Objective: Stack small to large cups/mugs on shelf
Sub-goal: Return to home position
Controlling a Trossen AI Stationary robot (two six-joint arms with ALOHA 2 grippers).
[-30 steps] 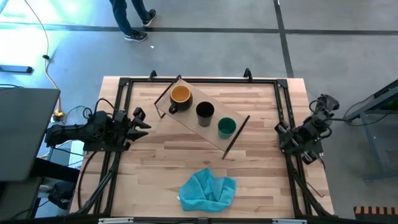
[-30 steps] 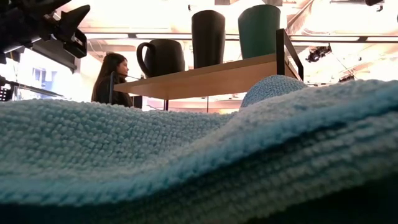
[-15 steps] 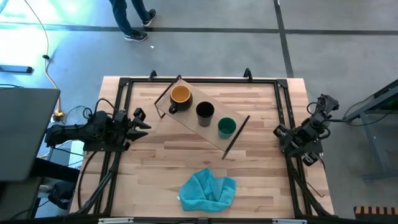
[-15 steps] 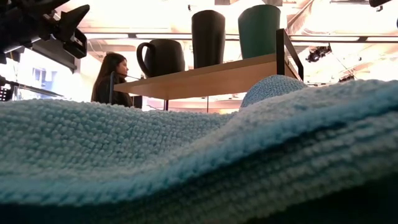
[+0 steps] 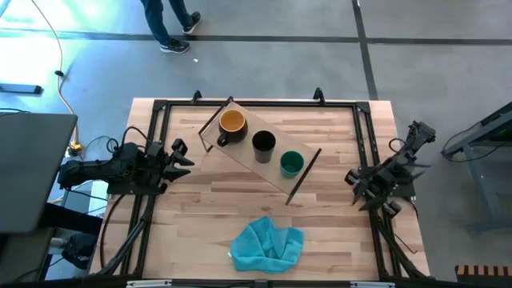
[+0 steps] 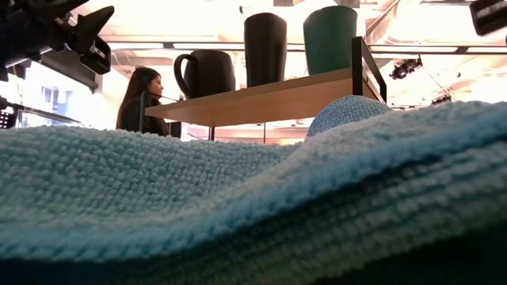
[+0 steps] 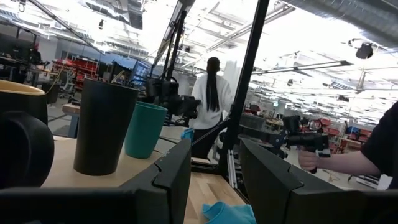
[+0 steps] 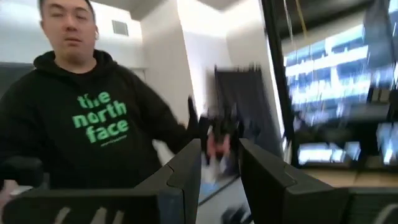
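Observation:
The light wooden shelf (image 5: pixel 240 154) stands slanted on the table's far middle. On it, in a row, stand the yellow-orange mug (image 5: pixel 232 122) with a dark handle, the black cup (image 5: pixel 264 144) and the green cup (image 5: pixel 291 164), each upright on its base. They also show in the low view: mug (image 6: pixel 206 73), black cup (image 6: pixel 265 49), green cup (image 6: pixel 330 39). My left gripper (image 5: pixel 181 156) is open and empty at the table's left edge, pointing at the shelf; it also shows in its wrist view (image 7: pixel 214 168). My right gripper (image 5: pixel 354 179) is open and empty over the table's right rail.
A teal-blue cloth (image 5: pixel 266 242) lies crumpled near the table's front edge and fills the low view's foreground (image 6: pixel 238 198). Black rails (image 5: pixel 152 128) frame the table. People stand in the room beyond, one (image 8: pixel 93 124) in a black hoodie.
My right arm has swung in from the table's right edge toward the table's middle, turning as it goes; part of it has come into the low view's top right corner. The cups, shelf and left arm have kept still.

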